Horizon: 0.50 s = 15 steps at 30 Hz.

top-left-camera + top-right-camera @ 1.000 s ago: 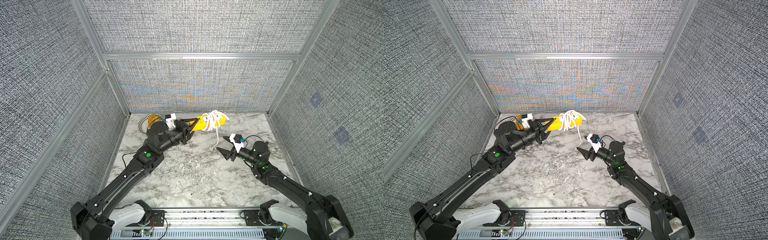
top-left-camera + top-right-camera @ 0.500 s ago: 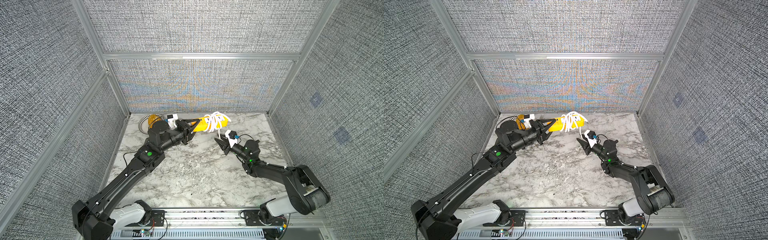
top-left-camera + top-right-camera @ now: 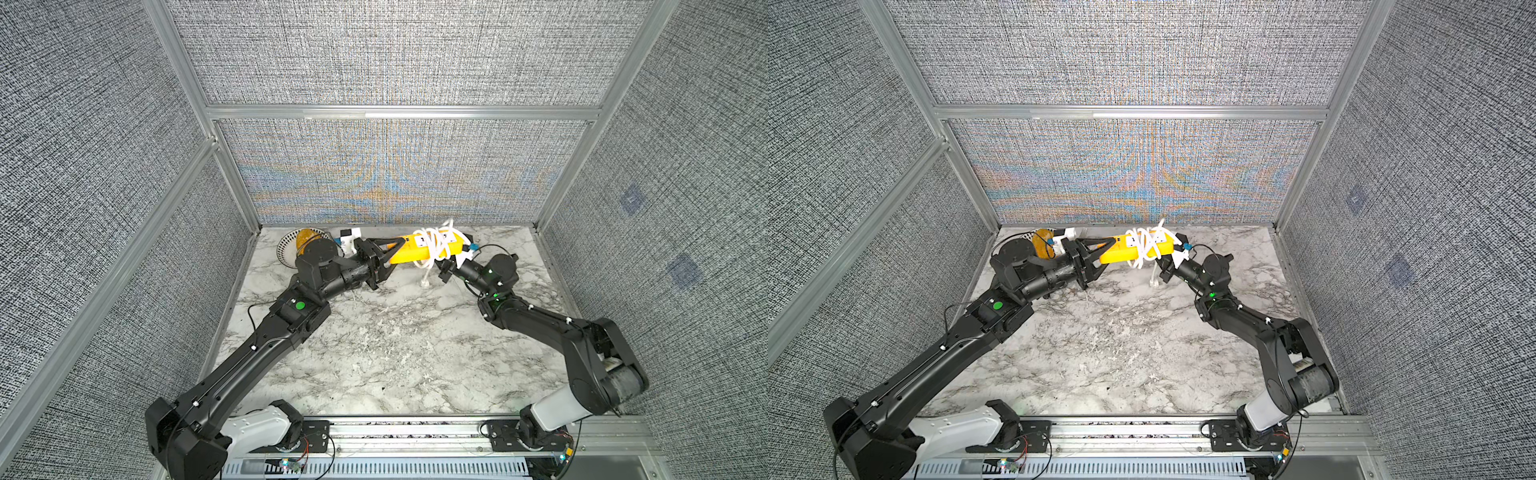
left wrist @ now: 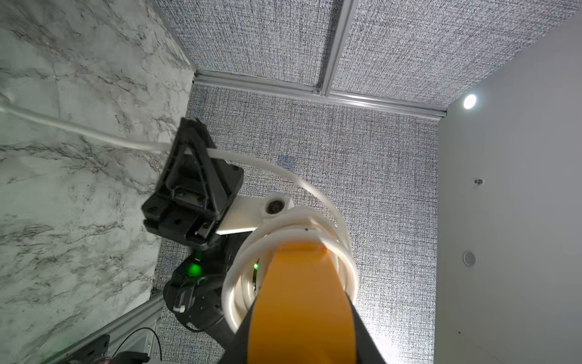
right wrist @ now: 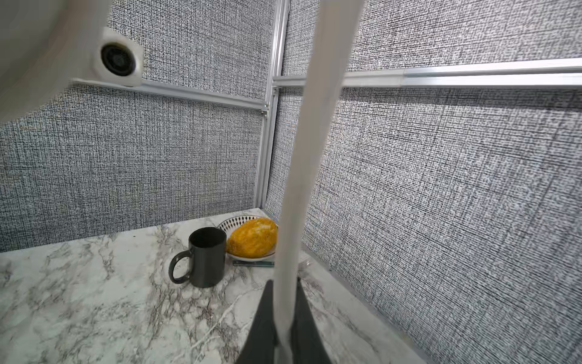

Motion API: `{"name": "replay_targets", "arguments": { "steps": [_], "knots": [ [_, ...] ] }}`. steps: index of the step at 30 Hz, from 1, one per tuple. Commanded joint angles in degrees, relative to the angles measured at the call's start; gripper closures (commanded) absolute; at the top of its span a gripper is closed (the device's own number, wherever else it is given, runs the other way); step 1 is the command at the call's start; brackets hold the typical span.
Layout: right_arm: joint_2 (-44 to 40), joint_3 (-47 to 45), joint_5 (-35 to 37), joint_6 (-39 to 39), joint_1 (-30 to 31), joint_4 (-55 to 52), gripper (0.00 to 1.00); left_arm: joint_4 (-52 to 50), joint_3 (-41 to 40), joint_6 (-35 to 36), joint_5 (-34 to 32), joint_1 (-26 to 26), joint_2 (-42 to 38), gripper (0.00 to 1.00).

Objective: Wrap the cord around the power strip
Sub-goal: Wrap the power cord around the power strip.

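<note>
Around the cell stand tall panels of coarse grey woven fabric in aluminium frames, enclosing a table of glossy white marble with grey veins. Two black jointed arms reach from the front rail toward the back wall and nearly meet there. The left gripper, with triangular, open-framed fingers, is clamped on one end of the strip, a smooth orange-yellow plastic bar held out sideways just before the back wall; its white socket faces turn upward in both top views. The cord, round, white and rubbery, circles the strip's middle in several loose loops, which the left wrist view shows as stacked rings around the orange body. From the coil one strand runs to the right gripper, whose dark fingers are pinched onto it, the cord rising straight out between them. A matte black cylindrical mug with a loop handle stands in the far left corner beside a shallow patterned plate carrying an oval, speckled orange fruit. Below the right gripper the short tail hangs down, ending in a small white plug close above the marble; whether it touches is unclear.
</note>
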Motion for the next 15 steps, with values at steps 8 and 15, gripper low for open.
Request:
{"name": "replay_targets", "arguments": {
  "steps": [8, 15],
  "knots": [
    [12.0, 5.9, -18.9, 14.8, 2.5, 6.0, 1.00, 15.3, 7.7, -5.1, 13.6, -3.5, 7.1, 1.00],
    [14.1, -4.8, -19.6, 20.4, 3.5, 12.8, 1.00, 18.2, 18.6, -2.0, 14.5, -3.4, 11.1, 1.00]
  ]
}}
